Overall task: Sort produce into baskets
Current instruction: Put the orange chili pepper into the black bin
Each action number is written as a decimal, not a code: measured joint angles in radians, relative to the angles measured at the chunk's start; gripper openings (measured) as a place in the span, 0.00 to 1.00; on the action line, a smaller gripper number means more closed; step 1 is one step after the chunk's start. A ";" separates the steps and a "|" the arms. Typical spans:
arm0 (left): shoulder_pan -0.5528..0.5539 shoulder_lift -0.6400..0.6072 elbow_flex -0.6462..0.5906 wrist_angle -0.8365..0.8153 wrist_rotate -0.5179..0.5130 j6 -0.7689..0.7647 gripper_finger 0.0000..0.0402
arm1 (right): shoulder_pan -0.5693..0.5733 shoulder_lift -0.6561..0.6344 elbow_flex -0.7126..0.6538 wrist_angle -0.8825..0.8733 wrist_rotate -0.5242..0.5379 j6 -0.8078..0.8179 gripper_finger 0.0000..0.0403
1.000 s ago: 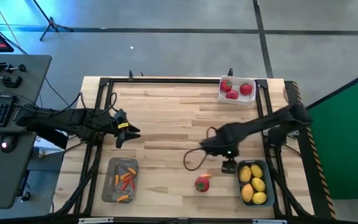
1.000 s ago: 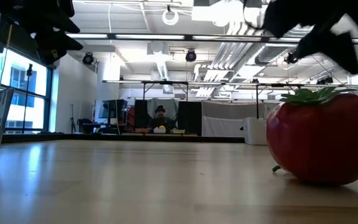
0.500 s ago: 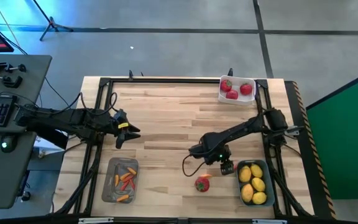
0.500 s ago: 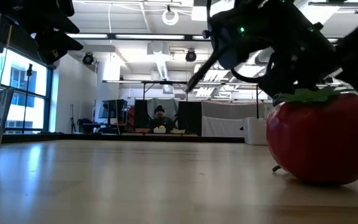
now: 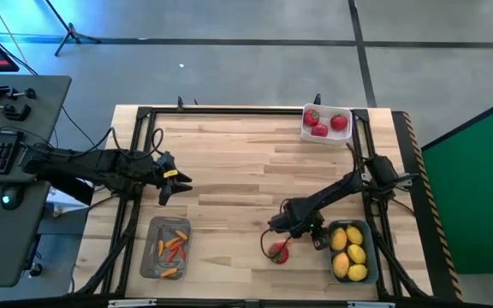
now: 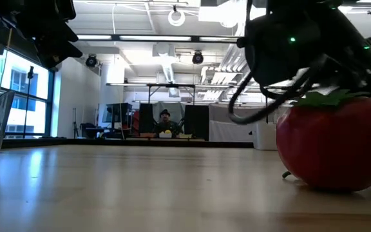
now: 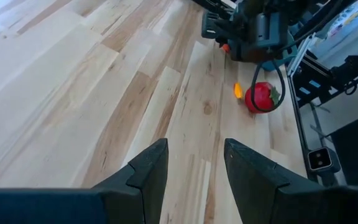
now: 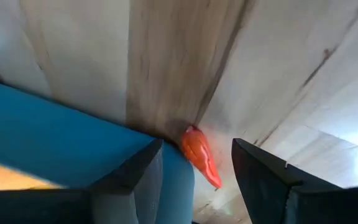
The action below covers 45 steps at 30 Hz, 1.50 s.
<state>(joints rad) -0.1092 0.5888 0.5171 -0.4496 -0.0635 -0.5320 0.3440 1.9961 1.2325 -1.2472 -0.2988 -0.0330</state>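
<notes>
R pincer [image 5: 308, 237] hung low w/ jaws apart, gripping nothing, over a small orange-red pepper [image 8: 200, 155] lying on the surface against the blue-teal basket [image 5: 352, 251], beside the red fruit [image 5: 278, 252]. Best to straddle the pepper, clear of the basket wall, before clenching. L pincer [image 5: 168, 186] waited, jaws parted, empty.

Pepper [image 8: 201, 155] tight against blue basket [image 8: 55, 134]
</notes>
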 joint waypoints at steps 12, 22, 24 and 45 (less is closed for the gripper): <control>0.000 0.000 0.000 0.000 0.000 0.013 0.36 | 0.011 0.000 -0.037 0.040 0.010 0.010 0.33; 0.000 0.000 0.000 0.000 0.000 0.013 0.36 | 0.009 0.000 -0.037 0.064 0.007 0.033 0.02; 0.000 0.000 0.000 0.000 0.000 0.012 0.36 | 0.009 0.000 -0.026 0.059 0.004 0.033 0.02; 0.000 -0.171 0.000 0.006 0.011 0.009 0.33 | -0.057 -0.072 0.355 0.573 0.301 0.783 0.00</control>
<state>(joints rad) -0.1093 0.4180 0.5167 -0.4438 -0.0525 -0.5235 0.2875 1.9241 1.5875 -0.6743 0.0026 0.7501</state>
